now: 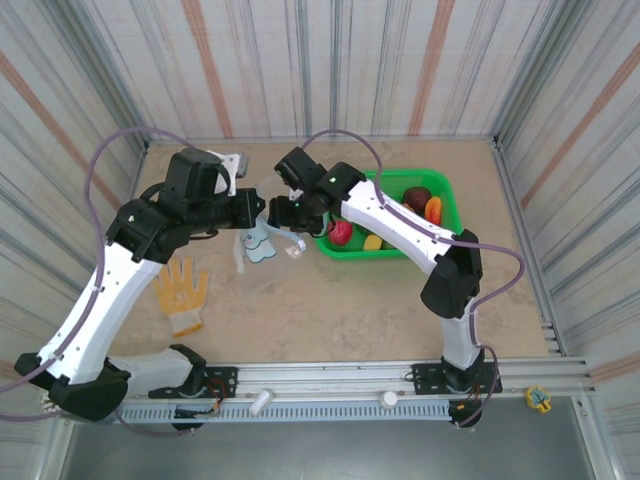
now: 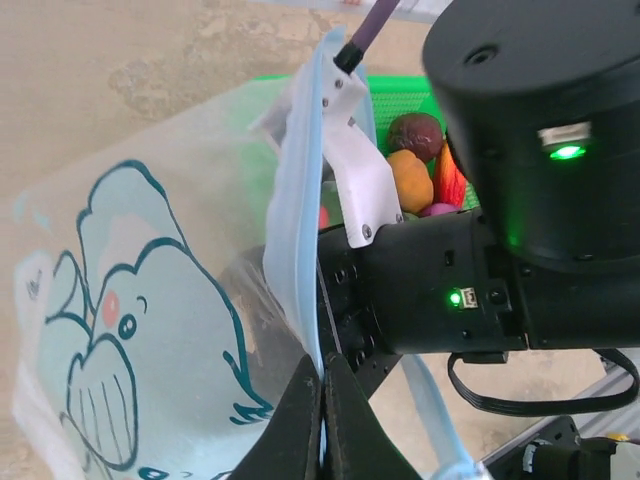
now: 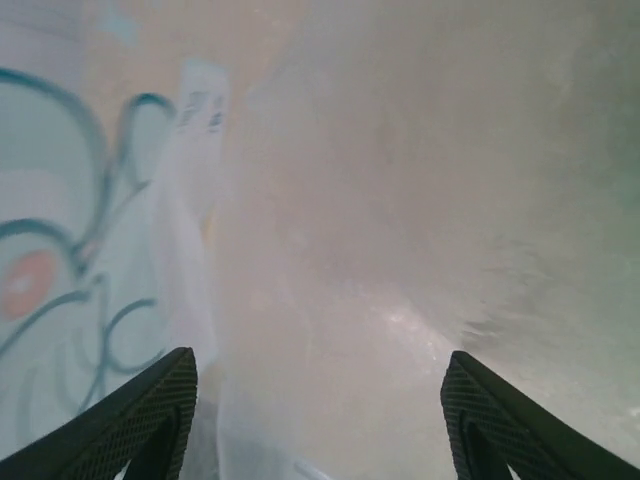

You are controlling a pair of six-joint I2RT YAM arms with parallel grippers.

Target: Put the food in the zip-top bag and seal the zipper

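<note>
**Left pincer** (image 2: pixel 322 392): black tapered fingers, pressed together on the zipper (image 2: pixel 298 200). The zipper is a thin pale blue strip that runs up from the fingertips in a gentle curve.

**Right pincer** (image 3: pixel 320 425): fingers spread wide. The pads (image 3: pixel 140 420) are black with a fine cross-hatched grip. Only the tips are seen, the rest being cut off at the lower edge.

**Zip-top bag** (image 2: pixel 150 330): crinkly clear film, printed with a pale teal cartoon animal outlined in dark teal. It is held by its mouth in the left pincer, near the middle of the surface (image 2: pixel 110 60). In the right wrist view the film is seen milky and blurred all round, so the right pincer is probably inside the mouth. Contact between pads and film cannot be judged.

**Food** (image 2: pixel 410 180): rounded toy pieces in dark purple, orange and red, lying in the green mesh basket (image 1: pixel 452 205) just right of the bag. They are partly hidden by the right arm's black housing.

**Surface**: mottled beige, stone-like pattern.

**Yellow glove** (image 1: pixel 182 292): laid flat to the left of the bag, apart from it.
</note>
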